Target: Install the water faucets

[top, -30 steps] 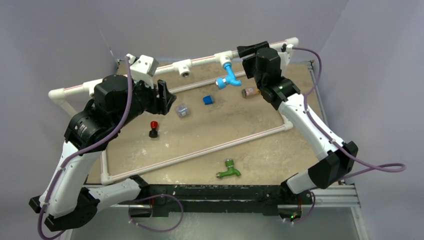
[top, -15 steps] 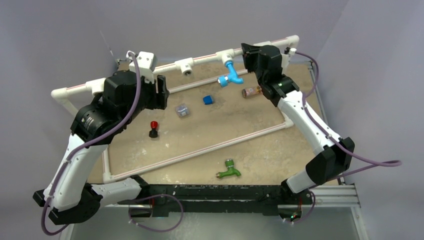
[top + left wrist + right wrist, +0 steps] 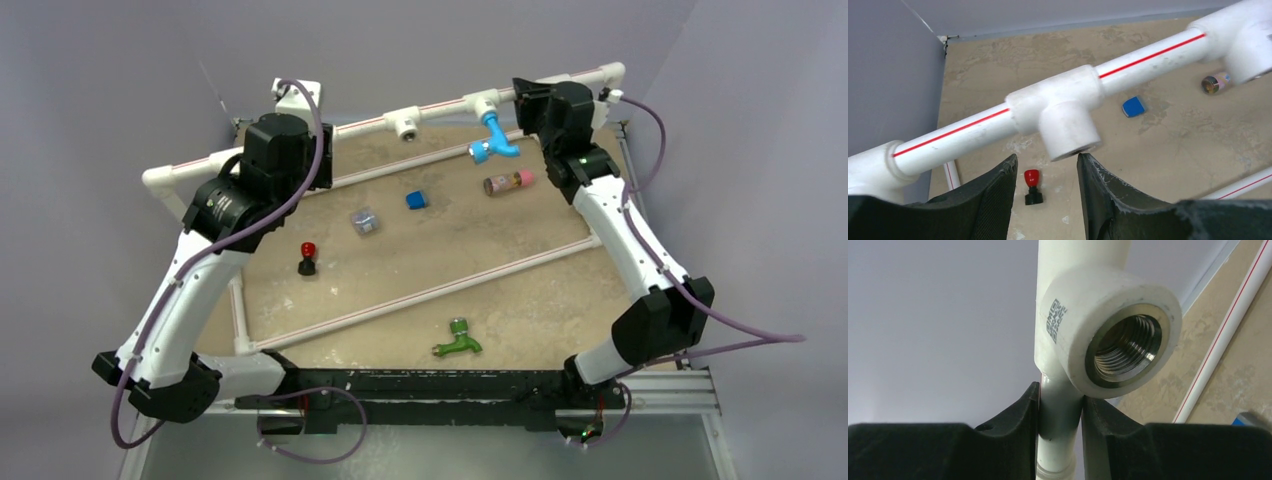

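Observation:
The light blue faucet (image 3: 493, 140) hangs from a T-fitting (image 3: 487, 103) on the white pipe frame (image 3: 440, 108) at the back. The green faucet (image 3: 457, 339) lies loose on the board near the front edge. My right gripper (image 3: 1060, 392) is shut on the pipe just below an open threaded T-fitting (image 3: 1113, 335); it also shows in the top view (image 3: 527, 97). My left gripper (image 3: 1046, 162) is open and empty, its fingertips just under another open T-fitting (image 3: 1068, 120). In the top view its own wrist hides it.
On the sandy board (image 3: 480, 270) lie a red-capped black knob (image 3: 307, 258), a small clear box (image 3: 365, 221), a blue block (image 3: 416, 199) and a pink-capped brown cylinder (image 3: 507, 182). Grey walls stand close behind and to the sides.
The pipe frame, with the blue faucet on it, has shifted right and toward the back, held by my right gripper. My left arm has swung toward the back to the pipe.

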